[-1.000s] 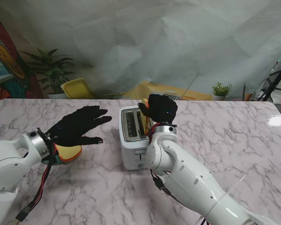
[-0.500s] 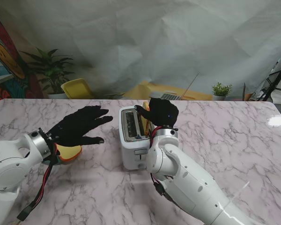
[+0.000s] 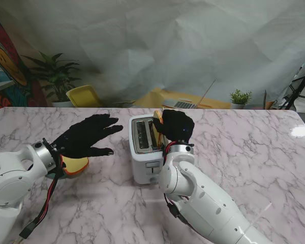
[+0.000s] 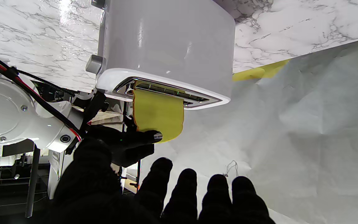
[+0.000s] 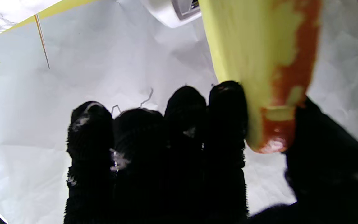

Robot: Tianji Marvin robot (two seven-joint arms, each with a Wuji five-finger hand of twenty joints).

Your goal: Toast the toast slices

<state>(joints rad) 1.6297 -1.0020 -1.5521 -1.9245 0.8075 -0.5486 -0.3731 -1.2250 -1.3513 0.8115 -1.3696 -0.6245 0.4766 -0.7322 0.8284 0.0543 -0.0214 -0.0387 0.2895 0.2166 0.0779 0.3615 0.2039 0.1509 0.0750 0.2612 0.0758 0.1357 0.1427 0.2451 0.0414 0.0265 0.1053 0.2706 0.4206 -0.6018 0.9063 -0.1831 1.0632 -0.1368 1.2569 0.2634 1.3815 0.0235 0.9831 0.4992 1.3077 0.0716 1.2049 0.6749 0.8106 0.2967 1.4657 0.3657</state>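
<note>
A white two-slot toaster [image 3: 144,152] stands mid-table. My right hand [image 3: 175,127] is over its right slot, shut on a yellow toast slice [image 4: 158,115] with a brown crust [image 5: 294,71]. The slice stands upright, its lower part inside the slot and the rest sticking out. My left hand [image 3: 86,136] hovers open, fingers spread, left of the toaster. Under that hand lies another toast slice [image 3: 75,166] in a dish. In the left wrist view the toaster [image 4: 166,46] fills the middle, and my left fingertips [image 4: 219,193] are apart from it.
The marble table [image 3: 254,152] stretches right of the toaster. A yellow chair [image 3: 85,96], a potted plant [image 3: 53,71] and a small plant [image 3: 240,97] stand beyond the far edge, before a white sheet backdrop. A tripod [image 3: 300,84] is at the far right.
My right hand has lowered slightly over the right slot and the slice sits deeper in the toaster. The left hand has barely moved.
</note>
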